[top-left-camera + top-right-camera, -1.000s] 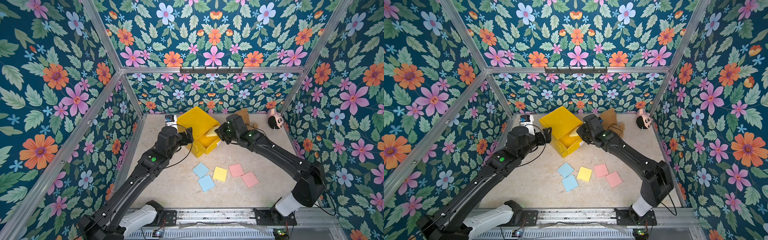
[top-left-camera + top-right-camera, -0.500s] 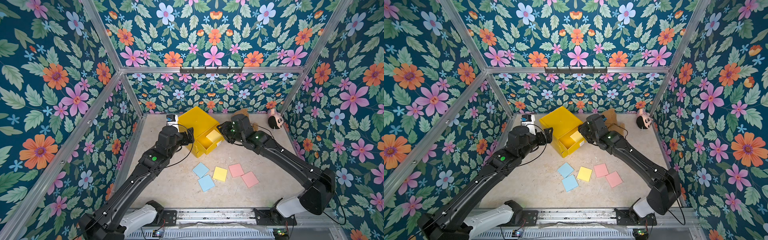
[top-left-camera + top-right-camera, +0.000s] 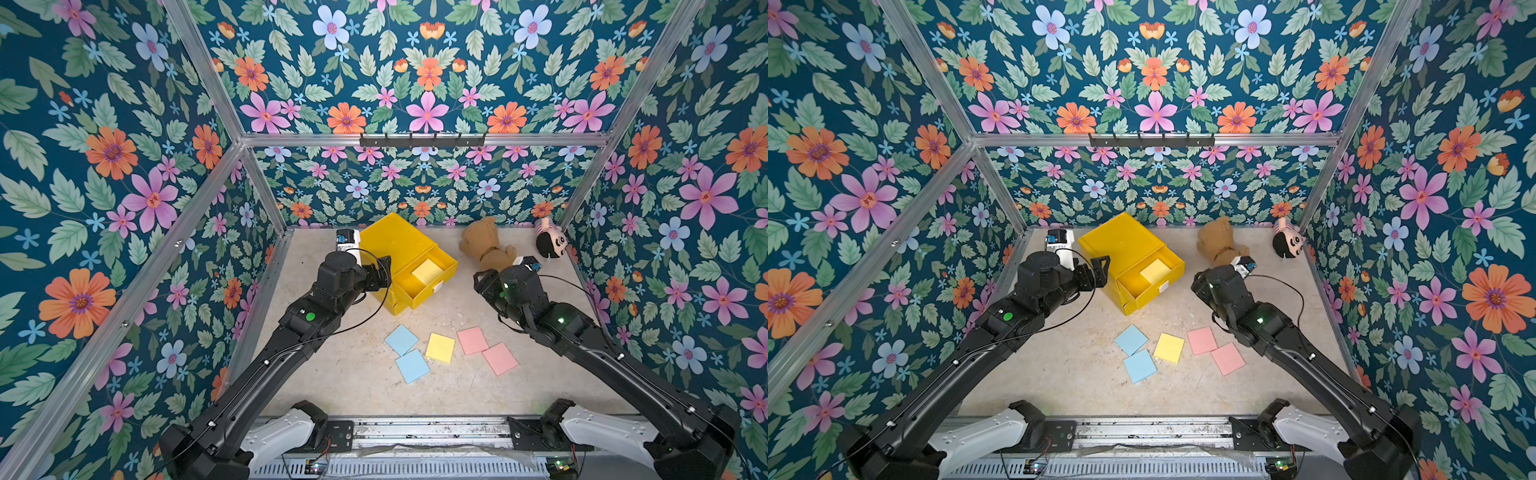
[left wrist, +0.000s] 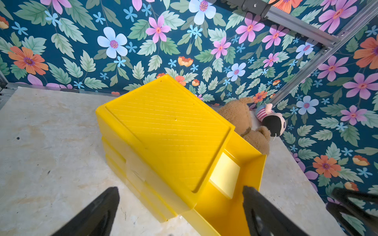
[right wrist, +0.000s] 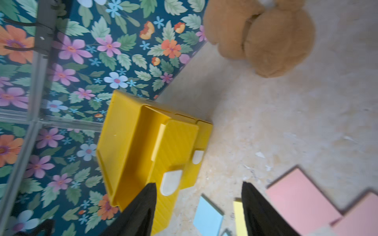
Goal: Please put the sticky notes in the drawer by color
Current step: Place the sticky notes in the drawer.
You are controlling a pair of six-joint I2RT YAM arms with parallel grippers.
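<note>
The yellow drawer (image 3: 390, 245) (image 3: 1117, 243) (image 4: 167, 132) (image 5: 122, 143) stands at the back of the table, its top drawer pulled out. One pale yellow sticky note (image 3: 427, 271) (image 3: 1155, 270) (image 4: 225, 173) lies inside. On the table in front lie two blue notes (image 3: 401, 339) (image 3: 412, 365), a yellow note (image 3: 440, 347) and two pink notes (image 3: 472, 340) (image 3: 500, 358). My left gripper (image 3: 380, 270) (image 4: 180, 189) is open by the cabinet's near corner. My right gripper (image 3: 480, 282) (image 5: 198, 184) hangs open and empty to the right of the open drawer.
A brown teddy (image 3: 484, 245) (image 5: 261, 36) and a small striped doll (image 3: 548, 241) lie at the back right. The lower drawers are shut, and a white tab handle (image 5: 170, 181) shows. Flowered walls close in on three sides.
My right gripper opened, left the yellow note lying in the open drawer, and drew back to the right, away from it. The left arm has not moved.
</note>
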